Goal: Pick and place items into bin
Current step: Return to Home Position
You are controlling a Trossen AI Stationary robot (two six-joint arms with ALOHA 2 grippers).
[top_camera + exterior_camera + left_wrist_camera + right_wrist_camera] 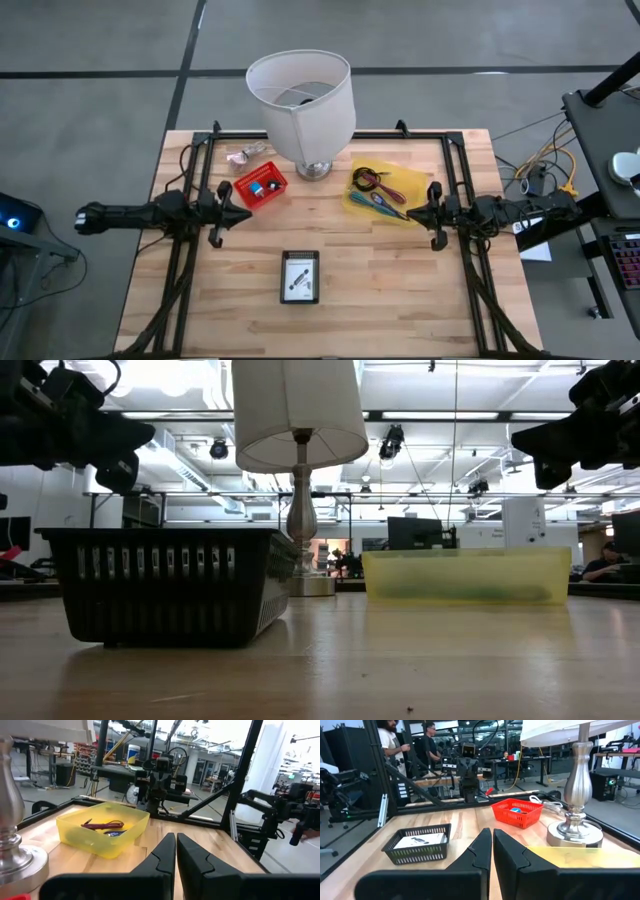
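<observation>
Both arms sit level and stretched inward over the table (330, 320), facing each other across the middle. The left gripper (240, 211) hangs just near-left of the red bin (240, 185). From its wrist camera I see its fingers (162, 857) pressed together with only a hairline between them and nothing in them. The right gripper (414, 212) hovers at the near-right corner of the yellow tray (412, 188). Its fingers (480, 852) are likewise drawn together and empty. Both sit well above the wood in the low view.

The red bin stands left of the lamp base (313, 170), with a blue piece (258, 189) and a dark piece beside it inside. The yellow tray lies right of the lamp and holds the black coiled cable (368, 179), purple strips (388, 191) and a teal stick (385, 208). Near and centre, between the two arms, a black basket (283, 276) holds a white printed card (300, 277). A pale tangle (246, 155) lies on the wood just beyond the red bin; I cannot tell what it is. The white lampshade (300, 95) stands at the far centre.
</observation>
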